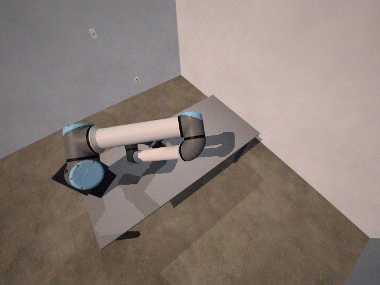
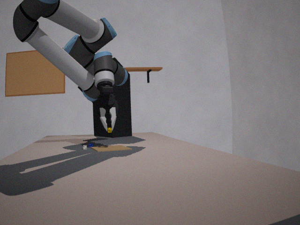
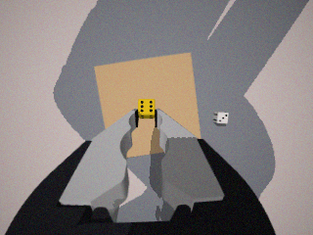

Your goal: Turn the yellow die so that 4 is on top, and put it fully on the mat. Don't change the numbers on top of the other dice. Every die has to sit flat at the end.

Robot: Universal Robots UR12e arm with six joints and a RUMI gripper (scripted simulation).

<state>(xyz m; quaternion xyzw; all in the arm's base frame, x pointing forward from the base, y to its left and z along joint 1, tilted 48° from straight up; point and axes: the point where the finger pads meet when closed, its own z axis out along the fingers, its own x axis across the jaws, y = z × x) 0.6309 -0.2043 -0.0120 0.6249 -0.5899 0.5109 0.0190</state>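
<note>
The yellow die [image 2: 109,130] [image 3: 146,106] is held in the air above the tan mat [image 2: 116,148] [image 3: 112,78]. Its face toward the wrist camera shows two rows of pips. My gripper [image 2: 109,128] [image 3: 147,110] points down and is shut on it, one finger on each side. The white die [image 2: 84,147] [image 3: 222,117] lies on the table beside the mat, on the right in the wrist view. The blue die [image 2: 91,145] sits by the mat's left edge in the exterior view; it is not visible in the wrist view. The arm hides most of the mat in the top view.
The long table [image 1: 196,180] [image 2: 181,179] stands against the wall corner. The arm's shadow falls over the mat and dice. A black panel [image 2: 123,108] stands behind the gripper in the exterior view. A shelf [image 2: 143,69] and a board [image 2: 31,75] are on the wall.
</note>
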